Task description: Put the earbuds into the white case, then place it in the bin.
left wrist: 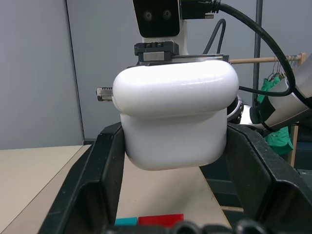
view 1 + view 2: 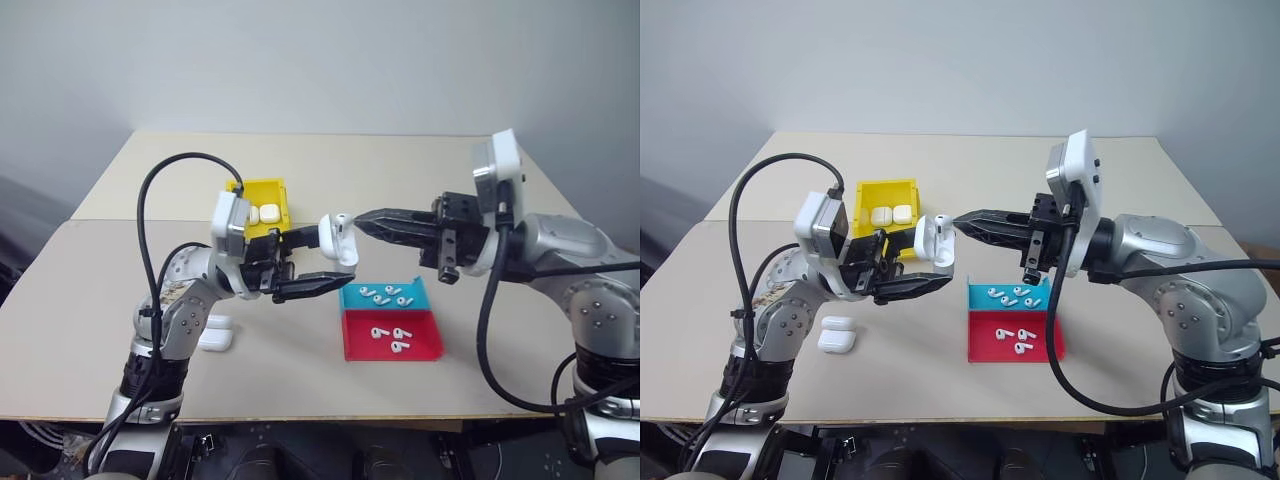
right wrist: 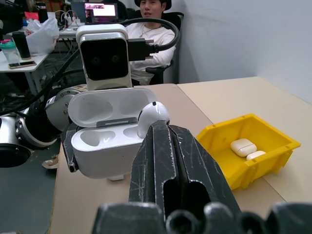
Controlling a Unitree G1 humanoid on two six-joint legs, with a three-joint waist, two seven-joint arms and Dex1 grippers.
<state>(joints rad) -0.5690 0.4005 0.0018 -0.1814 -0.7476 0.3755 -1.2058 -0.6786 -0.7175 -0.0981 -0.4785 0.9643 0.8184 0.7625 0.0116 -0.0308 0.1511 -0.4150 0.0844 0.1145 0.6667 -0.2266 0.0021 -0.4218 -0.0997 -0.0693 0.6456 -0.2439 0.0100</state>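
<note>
Holding the small glossy white rounded case [image 3: 105, 134], lid open, left gripper [image 2: 318, 262] fingers clamp its sides above beige table [image 2: 300, 375]; right gripper [image 3: 156, 127] fingers shut, tips against tiny white earbud [image 3: 152, 115] in case; yellow plastic bin [image 2: 268, 205] behind w/ two cases.

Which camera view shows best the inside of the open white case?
The right wrist view: the white case faces it with lid raised, both sockets visible, an earbud at the right gripper. The left wrist view shows its closed back, between the left gripper fingers. The eye views show it side-on.
</note>
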